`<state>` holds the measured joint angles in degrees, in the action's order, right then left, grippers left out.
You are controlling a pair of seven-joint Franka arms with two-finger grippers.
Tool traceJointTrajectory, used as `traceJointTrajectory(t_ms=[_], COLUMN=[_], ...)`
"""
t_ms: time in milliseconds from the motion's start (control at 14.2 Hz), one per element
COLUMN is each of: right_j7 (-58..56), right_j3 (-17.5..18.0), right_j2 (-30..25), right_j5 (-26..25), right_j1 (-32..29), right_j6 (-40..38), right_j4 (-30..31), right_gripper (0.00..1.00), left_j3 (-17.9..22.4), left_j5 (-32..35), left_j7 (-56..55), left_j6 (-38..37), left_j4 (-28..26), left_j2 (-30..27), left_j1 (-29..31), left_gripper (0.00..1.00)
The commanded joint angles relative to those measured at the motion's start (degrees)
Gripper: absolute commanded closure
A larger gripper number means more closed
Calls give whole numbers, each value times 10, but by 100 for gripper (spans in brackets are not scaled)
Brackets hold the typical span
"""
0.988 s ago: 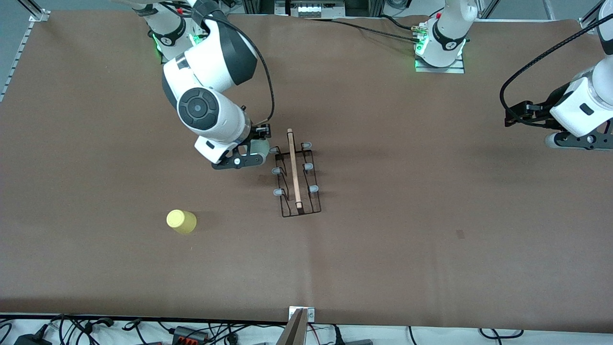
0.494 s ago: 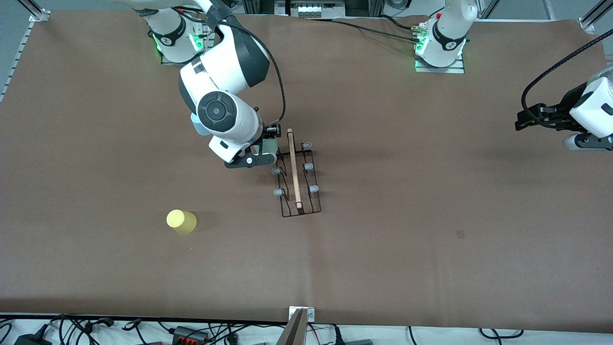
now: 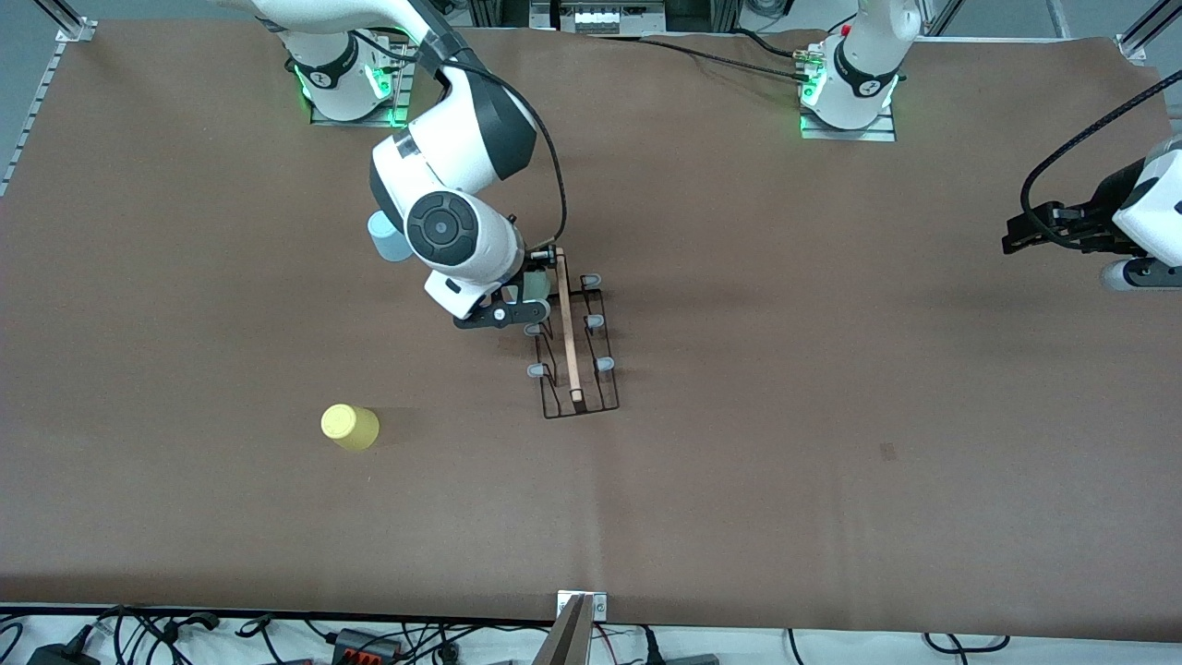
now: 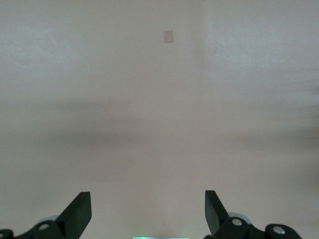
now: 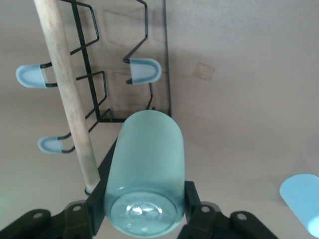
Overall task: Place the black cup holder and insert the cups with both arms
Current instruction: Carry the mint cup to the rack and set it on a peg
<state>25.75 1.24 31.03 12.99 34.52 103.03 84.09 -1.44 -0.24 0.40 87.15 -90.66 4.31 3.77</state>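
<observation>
The black cup holder [image 3: 574, 344] lies flat mid-table, its wooden rod [image 3: 567, 323] on top; it also shows in the right wrist view [image 5: 119, 64]. My right gripper [image 3: 519, 303] is shut on the pale green cup [image 5: 144, 169], held mouth down over the rack's end farthest from the front camera, beside the rod [image 5: 67, 94]. The light blue cup [image 3: 384, 236] stands partly hidden by the right arm and shows in the right wrist view [image 5: 301, 201]. The yellow cup [image 3: 349, 427] stands nearer the front camera. My left gripper [image 4: 147, 209] is open and empty.
The left arm's hand [image 3: 1138, 274] waits above the table at the left arm's end, over bare brown surface. A small dark mark [image 3: 887, 451] shows on the table cover. Cables lie along the table's front edge.
My right gripper has carried the pale green cup toward the rack and is now over its end, uncovering the light blue cup. The left arm has drawn back toward its end of the table.
</observation>
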Motion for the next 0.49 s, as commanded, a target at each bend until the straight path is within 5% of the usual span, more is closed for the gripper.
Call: traceJointTrajectory(t_ms=[0,71,141,212,423], right_j7=[7,7,8,13,58], right_j3=[-4,-4,-4,-6,-9], right_j2=[20,24,25,24,16], right_j5=[8,6,4,2,2], right_j1=[6,5,6,5,-1], right_j6=[13,12,13,12,5], right_j4=[-15,-15,-15,-15,-16], right_gripper=[79,60,23,0,0], left_j3=[-1,-1,-1,-1,-1], left_j5=[-12,-12,-12,-12,-10], left_j7=[6,6,6,6,6], left_j6=[5,5,5,5,5], left_j4=[-5,-5,-5,-5,-4], left_j2=[-9,-9,-9,-8,-4], left_j1=[4,4,4,4,4], left_gripper=[0,0,0,0,0])
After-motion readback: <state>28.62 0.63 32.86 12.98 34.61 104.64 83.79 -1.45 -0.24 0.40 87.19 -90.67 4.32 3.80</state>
